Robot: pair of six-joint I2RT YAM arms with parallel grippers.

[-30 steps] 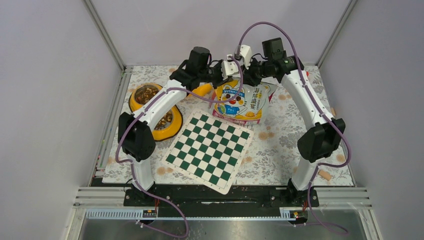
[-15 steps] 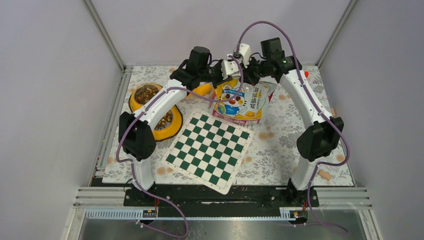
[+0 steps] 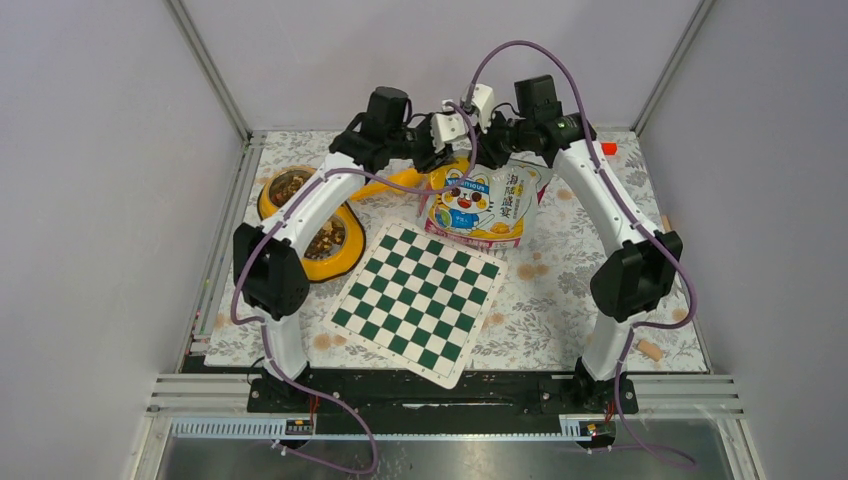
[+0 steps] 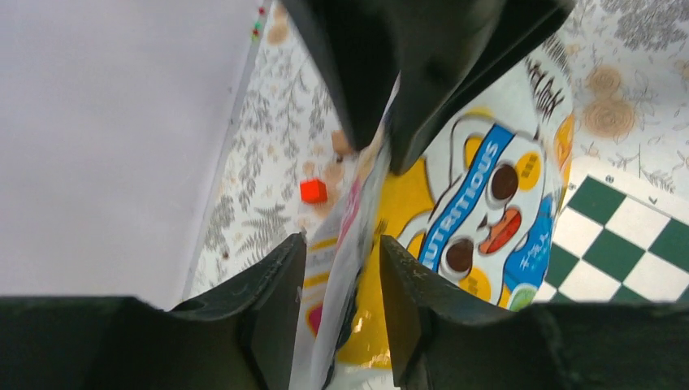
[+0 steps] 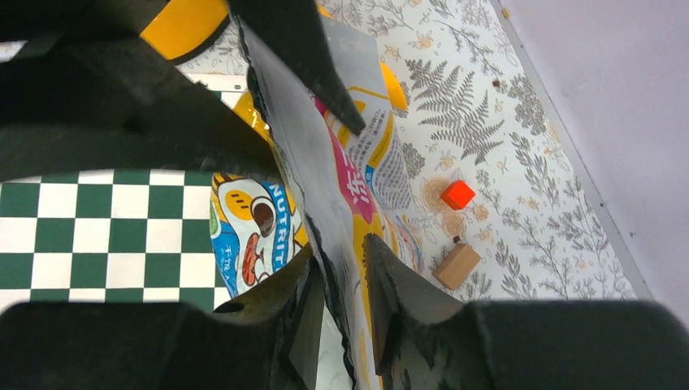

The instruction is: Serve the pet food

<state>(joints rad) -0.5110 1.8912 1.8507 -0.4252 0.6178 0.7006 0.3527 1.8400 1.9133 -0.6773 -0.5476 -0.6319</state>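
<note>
left wrist — food bag (image 4: 487, 187) edge inside parted left gripper (image 4: 341, 244)

Both units look identical. Left arm (image 3: 312, 203) and right arm (image 3: 598, 195): white tubular links, bulky matte-black joint housings, biggest at the elbows. Black bases (image 3: 268, 392) bolted to a dark rail. One purple cable (image 3: 520, 43) per arm, routed outside the links in loose loops from base to wrist. White boxy modules (image 3: 447, 128) on the wrists, against black wrist motors. Left gripper (image 4: 341, 248) and right gripper (image 5: 340, 252) are all black, with thick wedge-shaped fingers, flat inner faces, blunt tips and a faint sheen on the edges. Markings too small to read.
</note>
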